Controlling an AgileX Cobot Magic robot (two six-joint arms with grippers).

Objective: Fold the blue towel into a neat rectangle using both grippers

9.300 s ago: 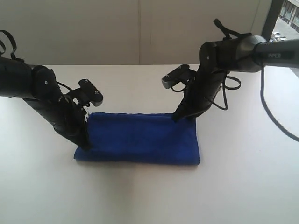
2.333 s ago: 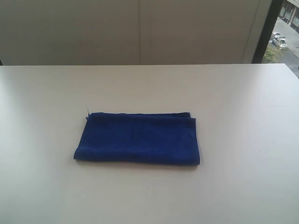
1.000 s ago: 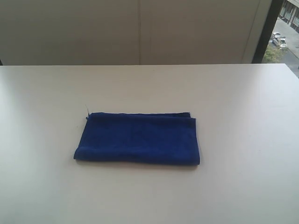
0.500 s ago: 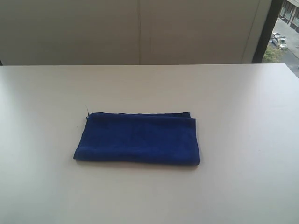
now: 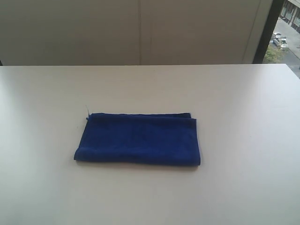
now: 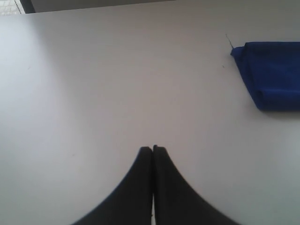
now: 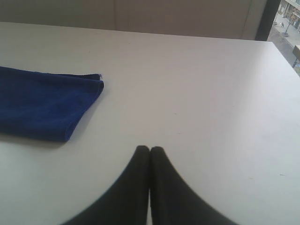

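Left gripper (image 6: 152,149) and right gripper (image 7: 149,149) have withdrawn from the folded blue towel (image 5: 138,139).

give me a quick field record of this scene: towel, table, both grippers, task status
towel: blue towel, folded into a flat rectangle, layered edges along its far side
surface: white table, towel lying near its middle
left gripper: jaws shut, empty, apart from the towel
right gripper: jaws shut, empty, apart from the towel
exterior view: no arms in sight
task status: fold looks done
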